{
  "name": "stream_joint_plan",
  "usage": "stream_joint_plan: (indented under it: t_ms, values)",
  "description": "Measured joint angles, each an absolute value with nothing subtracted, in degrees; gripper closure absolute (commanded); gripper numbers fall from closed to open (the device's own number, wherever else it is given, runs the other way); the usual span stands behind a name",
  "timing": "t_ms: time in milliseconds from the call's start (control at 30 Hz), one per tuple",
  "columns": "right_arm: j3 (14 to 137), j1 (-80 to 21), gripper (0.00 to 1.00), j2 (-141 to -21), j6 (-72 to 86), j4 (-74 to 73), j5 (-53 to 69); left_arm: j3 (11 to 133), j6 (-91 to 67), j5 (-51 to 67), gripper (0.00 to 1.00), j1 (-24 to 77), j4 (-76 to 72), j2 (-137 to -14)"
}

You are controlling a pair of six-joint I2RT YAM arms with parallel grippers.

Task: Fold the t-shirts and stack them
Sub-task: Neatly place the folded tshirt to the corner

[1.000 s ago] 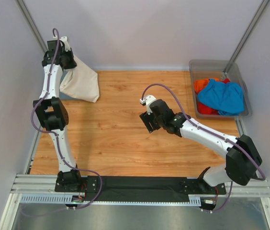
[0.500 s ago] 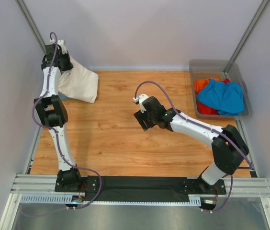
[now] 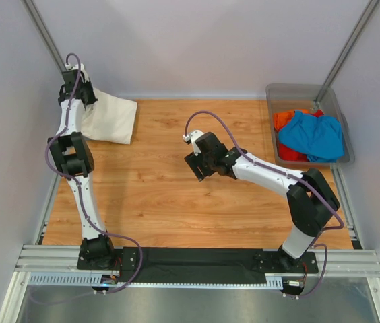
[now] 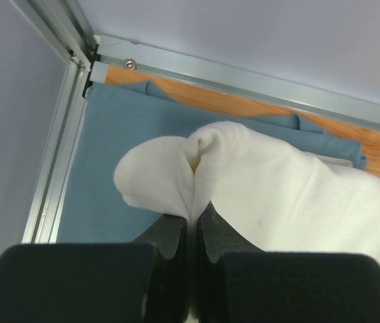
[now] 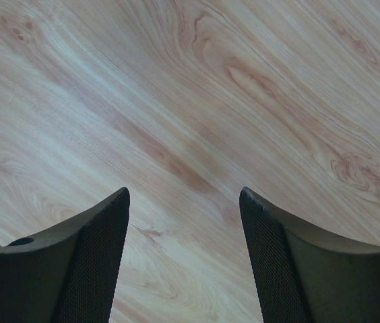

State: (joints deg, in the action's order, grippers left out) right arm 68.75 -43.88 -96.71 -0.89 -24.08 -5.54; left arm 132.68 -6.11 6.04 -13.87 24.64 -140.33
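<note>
Top view: left gripper (image 3: 81,99) is at the far-left corner of the table (image 3: 170,202), clamped on the cream-white t-shirt (image 3: 111,120). A second ago the shirt hung from it as a drooping bundle further out over the wood; it now sits lower, flatter and closer to the corner. Right gripper (image 3: 200,165) has swung a little leftward over mid-table, jaws apart, nothing in them. The clear bin (image 3: 300,87) at far right is unchanged, with the bright blue t-shirt (image 3: 313,136) heaped over an orange one and a red one (image 3: 283,120). Left wrist view: left gripper (image 4: 193,227) has its jaws pressed tight on a pinched ridge of the cream-white t-shirt (image 4: 298,195), which lies across a flat dull grey-blue t-shirt (image 4: 106,168) set against the corner rail (image 4: 55,168). Right wrist view: right gripper (image 5: 183,196) is spread wide over bare wood grain (image 5: 203,94), no cloth near. Reading: the cream shirt looks to be being set onto the grey-blue one, so the stack is started. Release not yet made, and three shirts are left in the bin for the free right arm.
</note>
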Motion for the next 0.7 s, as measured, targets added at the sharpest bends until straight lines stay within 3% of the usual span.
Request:
stream_joint_plan:
  t_ms: [700]
  values:
    - [72.51,-41.76,0.32,-100.90,-1.34,-25.08,-3.79,131.33,-8.62,-3.77,1.00,-15.31,20.08,-146.91]
